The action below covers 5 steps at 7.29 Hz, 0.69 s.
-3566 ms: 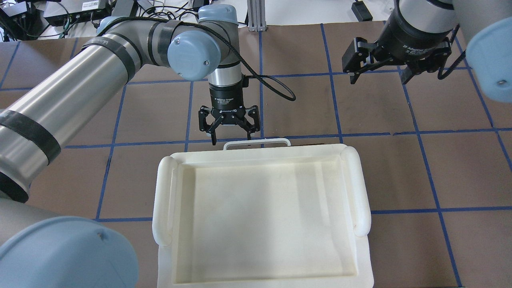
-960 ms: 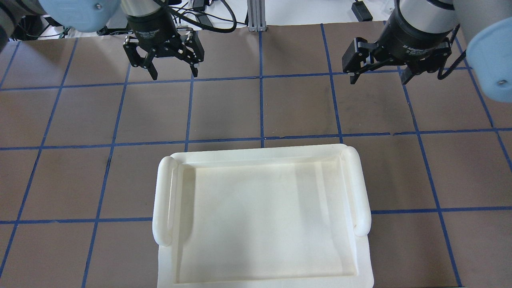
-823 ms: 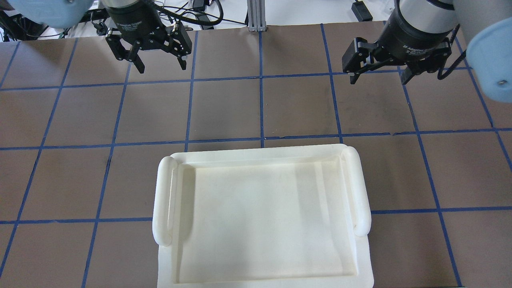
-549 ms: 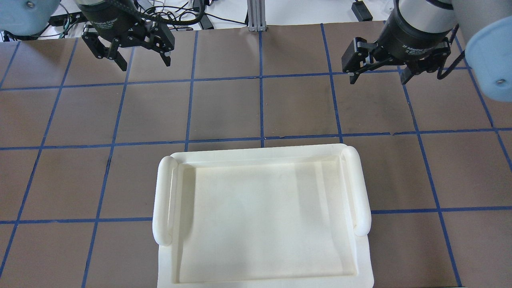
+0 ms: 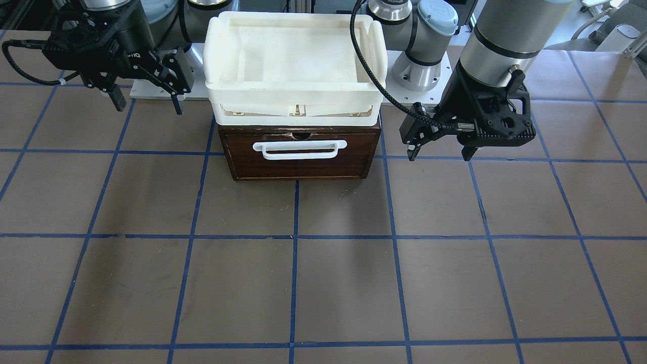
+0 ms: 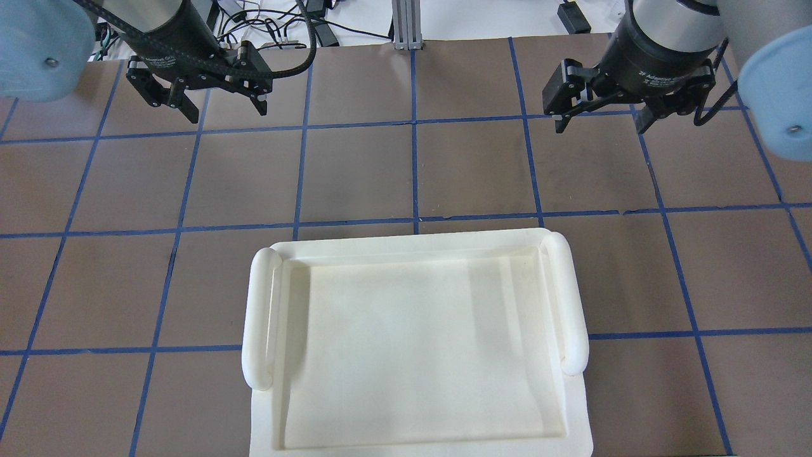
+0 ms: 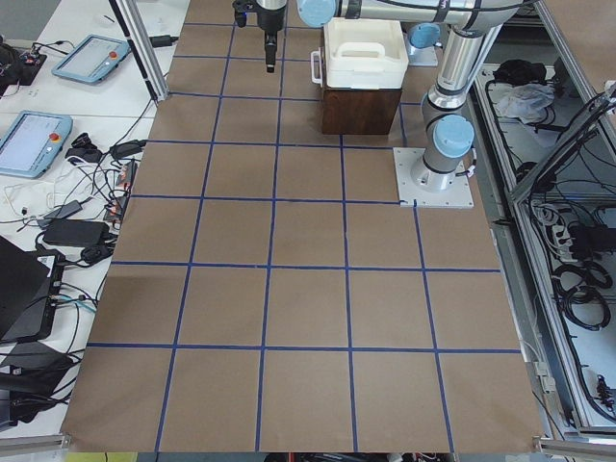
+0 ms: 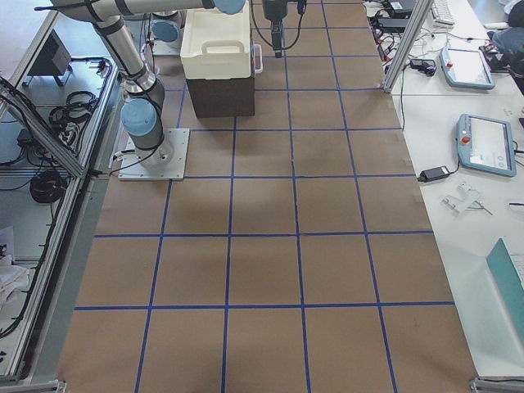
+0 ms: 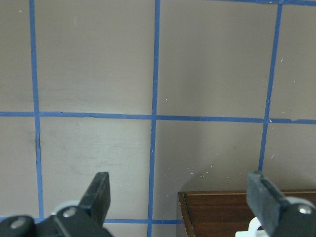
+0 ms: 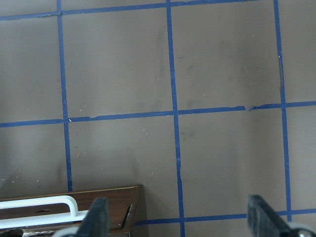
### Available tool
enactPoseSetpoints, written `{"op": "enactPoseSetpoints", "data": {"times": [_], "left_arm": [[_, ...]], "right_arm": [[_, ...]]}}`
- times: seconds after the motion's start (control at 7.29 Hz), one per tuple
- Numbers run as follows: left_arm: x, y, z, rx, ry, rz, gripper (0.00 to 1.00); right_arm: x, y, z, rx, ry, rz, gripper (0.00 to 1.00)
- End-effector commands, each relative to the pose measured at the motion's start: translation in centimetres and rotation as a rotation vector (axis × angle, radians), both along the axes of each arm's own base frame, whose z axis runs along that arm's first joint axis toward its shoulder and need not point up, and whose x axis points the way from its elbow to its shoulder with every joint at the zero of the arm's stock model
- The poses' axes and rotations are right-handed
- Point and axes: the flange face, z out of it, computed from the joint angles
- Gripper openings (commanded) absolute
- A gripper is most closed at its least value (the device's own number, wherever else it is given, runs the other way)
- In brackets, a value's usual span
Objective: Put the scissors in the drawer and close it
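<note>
The dark brown drawer [image 5: 298, 164] sits pushed in flush with its case, its white bar handle [image 5: 299, 149] facing the table's middle. The scissors are not in view anywhere. My left gripper [image 5: 440, 155] hangs open and empty above the table beside the drawer; in the overhead view the left gripper [image 6: 226, 114] is far left of centre. My right gripper [image 5: 149, 108] is open and empty on the drawer's other side, and shows in the overhead view [image 6: 599, 129] too. The left wrist view shows a corner of the drawer [image 9: 237, 212] between its fingers [image 9: 101, 190].
A white plastic tray [image 5: 295, 98] rests on top of the drawer case and hides the drawer in the overhead view [image 6: 257, 317]. The brown table has a blue tape grid. The arm bases stand just behind the case. Cables and tablets lie past the table's edges.
The left gripper has left the drawer handle and swung up and away to the far left. The handle no longer sticks out past the tray. The right arm has not moved.
</note>
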Motion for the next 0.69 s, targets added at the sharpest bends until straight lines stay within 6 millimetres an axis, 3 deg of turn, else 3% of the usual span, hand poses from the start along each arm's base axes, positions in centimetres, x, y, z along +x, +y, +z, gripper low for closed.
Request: {"op": "enactPoseSetpoints", "data": {"times": [0.0, 0.55], "left_arm": [[0.08, 0.57, 0.18, 0.015, 0.0, 0.001, 1.0], [-0.27, 1.09, -0.05, 0.034, 0.002, -0.005, 1.0]], "right_arm": [[0.02, -0.02, -0.01, 0.0, -0.003, -0.001, 1.0], [-0.01, -0.01, -0.03, 0.001, 0.001, 0.0, 1.0]]}}
